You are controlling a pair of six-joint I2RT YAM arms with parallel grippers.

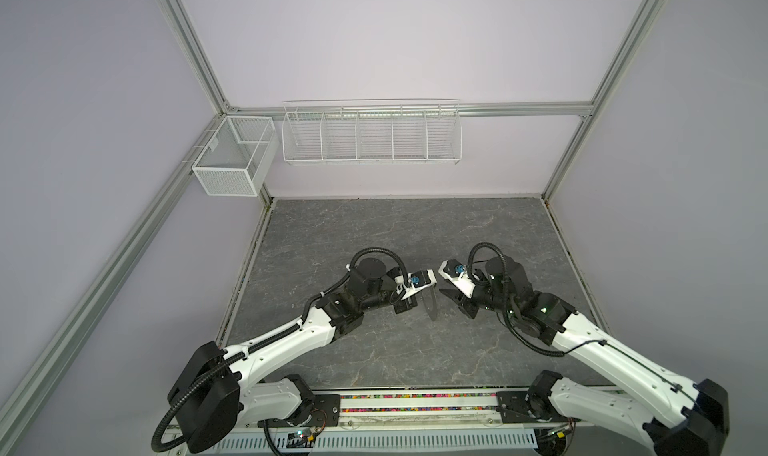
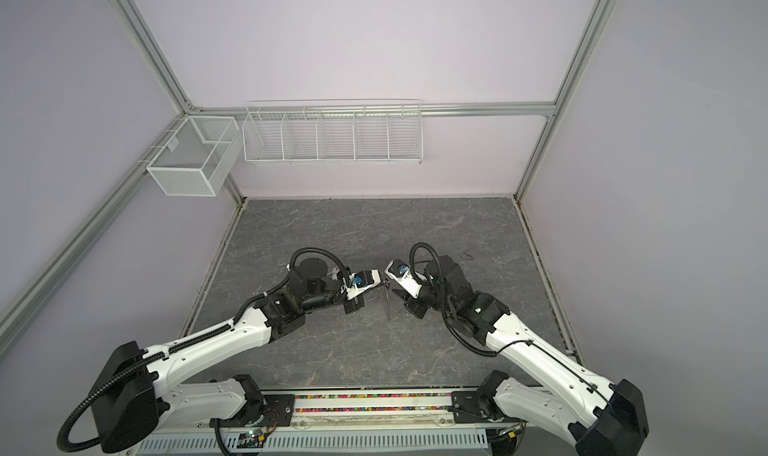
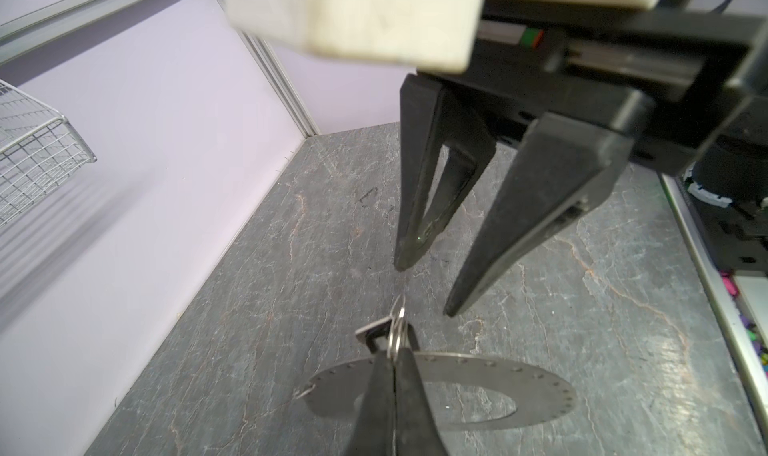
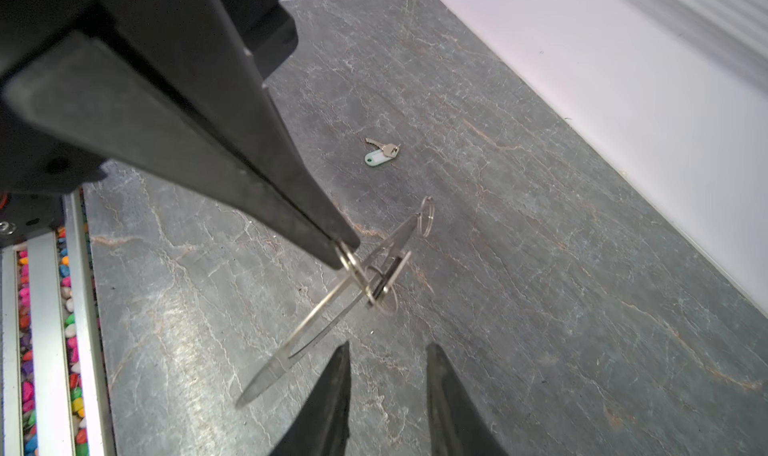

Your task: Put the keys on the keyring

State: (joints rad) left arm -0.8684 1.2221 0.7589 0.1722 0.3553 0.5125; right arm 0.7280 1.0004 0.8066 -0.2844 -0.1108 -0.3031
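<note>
- Keyring [image 3: 540,395]: a flat grey metal ring with a wide centre hole and small holes round its rim. In both top views it stands on edge between the two arms [image 1: 431,306] [image 2: 386,304], over the middle of the table [image 1: 374,233].
- Its lower edge does not touch the table.
- Left tool [image 3: 392,350]: jaws together, clamped on a small wire ring linked to the keyring's rim. From the right wrist its tip [image 4: 343,252] meets this wire ring.
- The small wire ring [image 3: 398,329] sticks out just past the left tool's tips, with a small flat silver piece [image 3: 372,332] right beside it. Whether that piece is a key cannot be told.
- Another small wire ring hangs at the far end of the keyring's rim [image 4: 427,214].
- Right tool [image 3: 424,289]: jaws apart with nothing between them. Its tips point at the keyring and sit near it without touching [image 4: 388,350].
- Key with the white tag [image 4: 381,152]: it lies flat on the table, well apart from the keyring and from both tools, with the tag touching the key's head.
- On the back wall hangs a long wire rack [image 1: 372,135] with several compartments, and on the left wall a mesh basket [image 1: 232,158] near the corner.
</note>
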